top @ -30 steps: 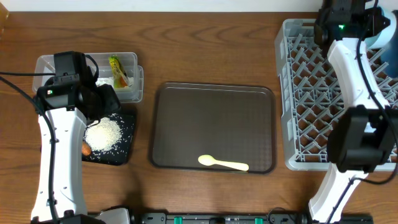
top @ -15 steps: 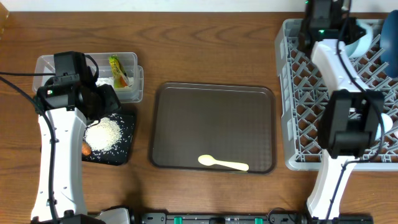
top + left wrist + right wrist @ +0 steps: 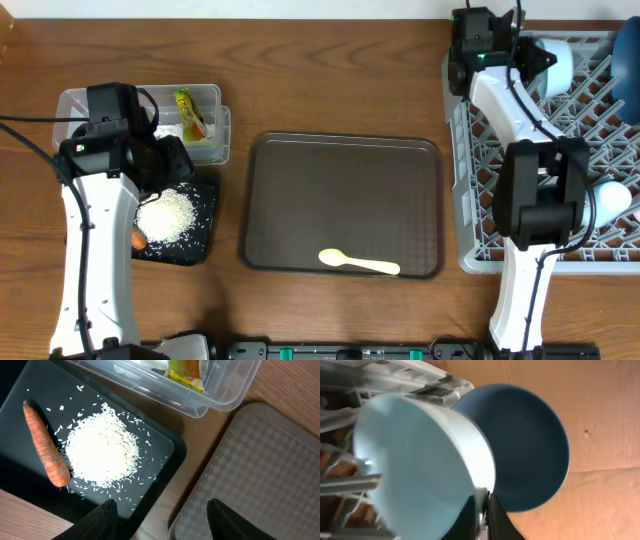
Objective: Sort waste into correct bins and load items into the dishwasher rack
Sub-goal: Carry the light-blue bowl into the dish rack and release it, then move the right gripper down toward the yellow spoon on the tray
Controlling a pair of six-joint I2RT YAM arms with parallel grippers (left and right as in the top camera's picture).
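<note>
**Right hand at bowl in rack, left hand hanging open over the rice tray**

Right gripper (image 3: 483, 510) is reaching into the far left corner of the grey dishwasher rack (image 3: 480, 230). Its fingers are sitting close together with the rim of a light-blue bowl (image 3: 420, 460) running between them. I can't tell whether the pads are pressing on the rim or standing just off it. The bowl is standing on edge among the pegs, tilted. From my right wrist it is overlapping the dark-blue plate (image 3: 530, 445), which is standing on edge behind it toward the rack's far right corner. I can't tell if they're touching. A pale round item (image 3: 612, 196) is sitting at the rack's right side, half hidden by my arm.

Left gripper (image 3: 162, 522) is hanging with its jaws apart and nothing between them. It is over the black tray (image 3: 165, 445), at the edge nearest the brown serving tray (image 3: 260, 470).

- The rice (image 3: 102, 455) is lying in a pile mid-tray, with loose grains scattered around it.
- The carrot piece (image 3: 46, 445) is lying on the same tray, just beside the pile.
- The clear tub (image 3: 220, 395) is sitting against the black tray's far edge and holding the yellow-green snack packet (image 3: 187, 369).
- A white tissue (image 3: 168, 131) is also in the tub, mostly hidden by my arm.

The cream spoon (image 3: 358, 264) is lying alone on the brown serving tray near its front edge, with the handle pointing right.
</note>
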